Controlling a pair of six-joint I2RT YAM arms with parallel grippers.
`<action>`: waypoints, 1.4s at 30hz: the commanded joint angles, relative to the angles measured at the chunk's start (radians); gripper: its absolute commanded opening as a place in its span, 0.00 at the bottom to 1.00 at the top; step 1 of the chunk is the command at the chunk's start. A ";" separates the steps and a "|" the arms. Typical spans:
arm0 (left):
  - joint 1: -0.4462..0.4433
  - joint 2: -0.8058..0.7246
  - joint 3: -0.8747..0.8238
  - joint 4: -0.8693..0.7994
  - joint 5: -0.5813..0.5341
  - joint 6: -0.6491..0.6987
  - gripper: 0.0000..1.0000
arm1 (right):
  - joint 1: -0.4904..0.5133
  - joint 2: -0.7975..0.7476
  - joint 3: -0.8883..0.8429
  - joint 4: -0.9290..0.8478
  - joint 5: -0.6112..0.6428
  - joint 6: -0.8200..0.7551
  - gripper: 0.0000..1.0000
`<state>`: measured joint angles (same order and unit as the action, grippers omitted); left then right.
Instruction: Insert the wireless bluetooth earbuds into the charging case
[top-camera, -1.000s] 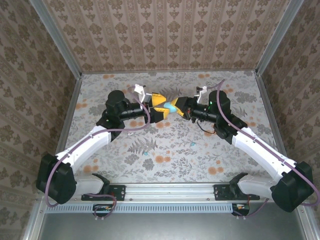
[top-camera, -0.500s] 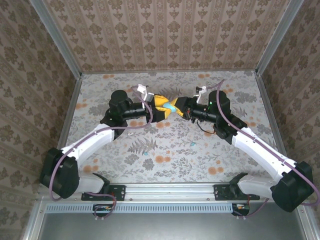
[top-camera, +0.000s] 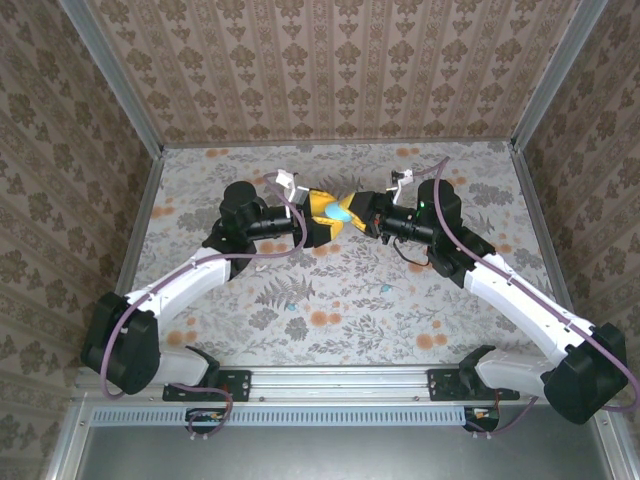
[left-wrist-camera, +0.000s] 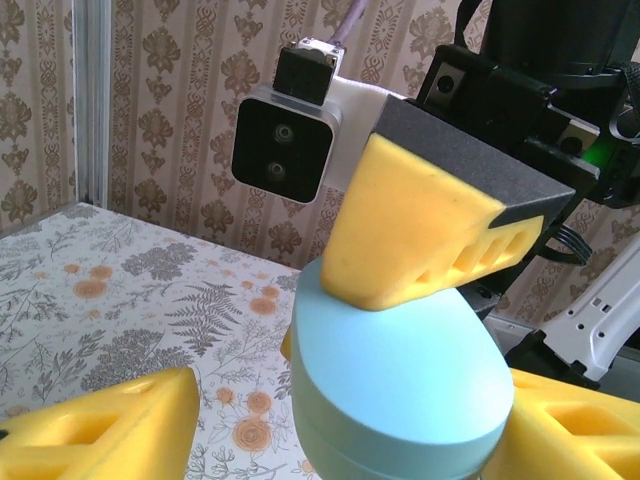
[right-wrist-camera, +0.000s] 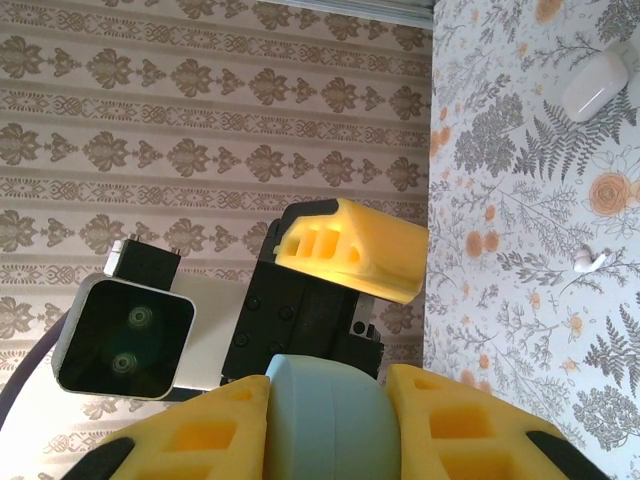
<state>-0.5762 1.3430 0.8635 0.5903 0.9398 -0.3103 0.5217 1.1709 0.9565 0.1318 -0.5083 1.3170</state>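
Observation:
A teal pebble-shaped charging case (top-camera: 340, 212) hangs above the table's middle with its lid closed. My right gripper (right-wrist-camera: 330, 425) is shut on the charging case (right-wrist-camera: 330, 420), one yellow pad on each flat side. My left gripper (left-wrist-camera: 345, 425) faces it and stands open astride the charging case (left-wrist-camera: 400, 380). Its left finger (left-wrist-camera: 110, 430) is clear of the case and its right finger (left-wrist-camera: 575, 430) is against it. A white earbud (right-wrist-camera: 590, 262) lies on the floral table. A small teal piece (top-camera: 293, 328), perhaps an earbud, lies nearer the front.
A white case (right-wrist-camera: 598, 85) rests shut on the table (top-camera: 400, 310) beyond the white earbud. Patterned walls (top-camera: 340, 70) and metal posts enclose the table on three sides. Both arms stretch inward and meet at the centre.
The left arm has shifted slightly forward and right, with its gripper still open around the teal case. The right arm and the case have stayed put.

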 joint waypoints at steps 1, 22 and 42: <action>-0.007 -0.004 -0.008 0.020 0.023 0.017 0.68 | 0.005 -0.013 0.039 0.019 -0.022 0.017 0.15; 0.012 -0.019 -0.032 0.118 0.018 -0.028 0.33 | 0.008 0.003 0.039 0.008 -0.045 0.022 0.22; 0.058 -0.122 -0.047 -0.070 0.016 0.077 0.24 | -0.050 -0.101 0.230 -0.456 0.001 -0.486 0.53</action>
<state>-0.5289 1.2655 0.8127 0.5999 0.9459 -0.2966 0.4801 1.1198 1.0828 -0.1184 -0.5289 1.0889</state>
